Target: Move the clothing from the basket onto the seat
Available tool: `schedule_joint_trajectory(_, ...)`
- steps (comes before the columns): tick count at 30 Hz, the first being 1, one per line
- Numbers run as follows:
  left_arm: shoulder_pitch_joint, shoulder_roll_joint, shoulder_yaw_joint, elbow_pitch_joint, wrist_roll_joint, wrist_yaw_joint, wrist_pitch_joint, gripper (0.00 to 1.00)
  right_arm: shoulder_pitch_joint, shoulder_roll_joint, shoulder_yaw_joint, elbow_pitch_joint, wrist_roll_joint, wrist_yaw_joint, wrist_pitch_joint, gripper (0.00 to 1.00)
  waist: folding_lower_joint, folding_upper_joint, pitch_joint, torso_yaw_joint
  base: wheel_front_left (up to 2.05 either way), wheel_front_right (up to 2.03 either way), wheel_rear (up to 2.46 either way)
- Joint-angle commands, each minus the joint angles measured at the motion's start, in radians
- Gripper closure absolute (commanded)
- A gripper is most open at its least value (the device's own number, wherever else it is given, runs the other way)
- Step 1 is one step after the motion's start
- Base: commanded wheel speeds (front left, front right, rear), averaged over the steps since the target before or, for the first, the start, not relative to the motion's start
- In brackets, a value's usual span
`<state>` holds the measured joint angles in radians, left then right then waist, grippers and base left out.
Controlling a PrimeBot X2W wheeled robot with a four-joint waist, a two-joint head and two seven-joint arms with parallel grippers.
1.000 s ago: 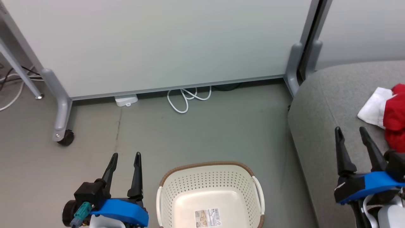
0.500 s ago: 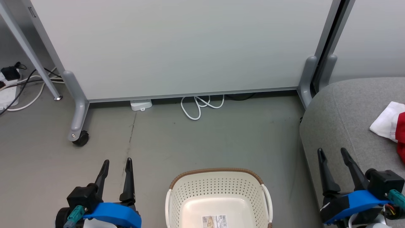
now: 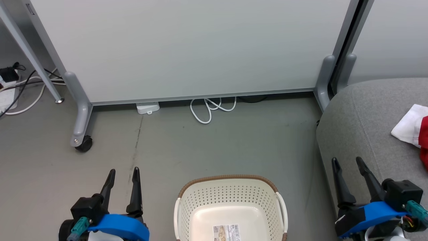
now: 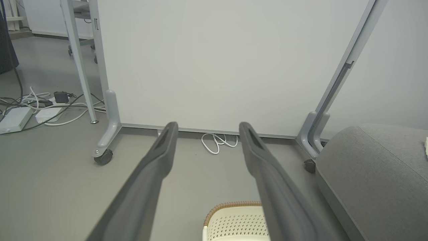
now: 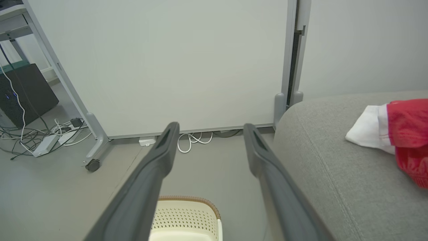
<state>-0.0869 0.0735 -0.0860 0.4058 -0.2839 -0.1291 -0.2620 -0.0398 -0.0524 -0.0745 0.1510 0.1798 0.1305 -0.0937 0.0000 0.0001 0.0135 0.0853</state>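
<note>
In the head view, the cream perforated plastic basket (image 3: 230,194) with a brown woven-look rim stands upright on the grey floor at the bottom centre, mouth up, with a white loop handle on each side. The frame cuts off its near end, so its long axis cannot be judged. A barcode sticker (image 3: 226,232) lies on its bare floor, the print too small to read. The left gripper (image 3: 124,170) hovers just left of the basket, fingers apart, with nothing between them. The right gripper (image 3: 346,159) hangs over the edge of the large grey fabric seat (image 3: 367,134), equally spread and empty. The clothing (image 3: 408,125), white fabric and red cloth, lies on the seat at the right edge, a white corner pointing left.

In the left wrist view, the left gripper (image 4: 208,124) is wide open over the floor. The basket (image 4: 234,219) is below, the seat (image 4: 374,174) to the right.

In the right wrist view, the right gripper (image 5: 211,124) is parted, holding nothing. The basket (image 5: 187,212) sits low between the fingers. The clothing (image 5: 401,127) rests on the seat (image 5: 334,160), white end leftward, well apart from the basket.
</note>
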Motion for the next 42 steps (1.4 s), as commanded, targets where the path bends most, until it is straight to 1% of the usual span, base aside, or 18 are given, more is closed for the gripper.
schedule_joint_trajectory(1,-0.01,0.005,-0.005,0.001,-0.005,-0.002,-0.004,0.0,-0.006,0.002,0.001,0.004,0.002,0.0,-0.004,0.0,0.0,-0.0001,0.001,0.0,0.0,0.0,0.0)
schedule_joint_trajectory(2,0.001,0.0,-0.001,0.002,-0.003,0.0,0.001,1.0,0.0,0.0,0.0,0.003,0.001,0.0,0.0,1.0,0.0,-0.0001,0.001,0.0,0.0,0.0,0.0)
schedule_joint_trajectory(12,0.079,-0.018,0.001,0.089,-0.008,0.0,0.007,1.0,0.038,0.011,0.002,0.1,0.001,0.0,0.006,1.0,0.0001,-0.0001,0.001,-0.001,0.0,0.0,0.0)
schedule_joint_trajectory(27,0.057,-0.019,0.041,0.038,-0.27,0.0,0.081,1.0,0.014,0.009,-0.008,0.098,0.285,0.0,0.047,1.0,0.0001,-0.0001,0.0,-0.011,0.0,0.0,0.0)
schedule_joint_trajectory(42,0.038,-0.02,0.074,-0.005,-0.49,-0.001,0.142,1.0,-0.005,0.007,-0.014,0.095,0.523,0.0,0.08,1.0,0.0001,-0.0001,-0.002,-0.021,0.0,0.0,0.0)
